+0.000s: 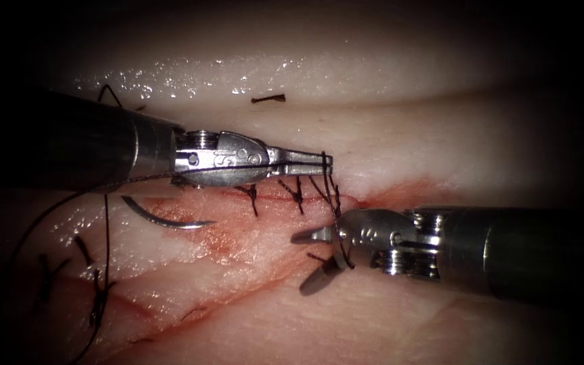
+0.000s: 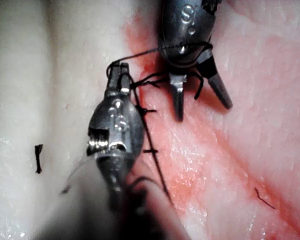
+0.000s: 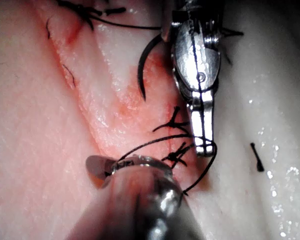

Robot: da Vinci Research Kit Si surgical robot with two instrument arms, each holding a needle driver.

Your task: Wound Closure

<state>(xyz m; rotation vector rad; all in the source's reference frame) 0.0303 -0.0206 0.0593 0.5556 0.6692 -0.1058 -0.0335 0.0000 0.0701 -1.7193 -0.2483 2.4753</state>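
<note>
My left tool (image 1: 320, 161) reaches in from the left over the cut (image 1: 380, 197), its jaws shut on the thread (image 1: 331, 192). From there the thread runs down and winds around my right tool (image 1: 311, 257), whose jaws stand open and hold nothing. The left wrist view shows the left tool (image 2: 121, 72) pinching the thread, with the right tool (image 2: 200, 100) spread beside it. The curved needle (image 1: 163, 217) lies free on the tissue (image 1: 386, 318) under the left tool's wrist, outside the tissue. It also shows as the needle (image 3: 144, 70) near the left tool (image 3: 204, 145).
Several dark stitches (image 1: 297, 193) cross the cut, with red fluid (image 1: 224, 233) around them. Older stitches (image 1: 96, 294) sit on a second cut at the lower left. A cut end of thread (image 1: 268, 99) lies on the pale far tissue. A long thread (image 1: 35, 226) arcs off left.
</note>
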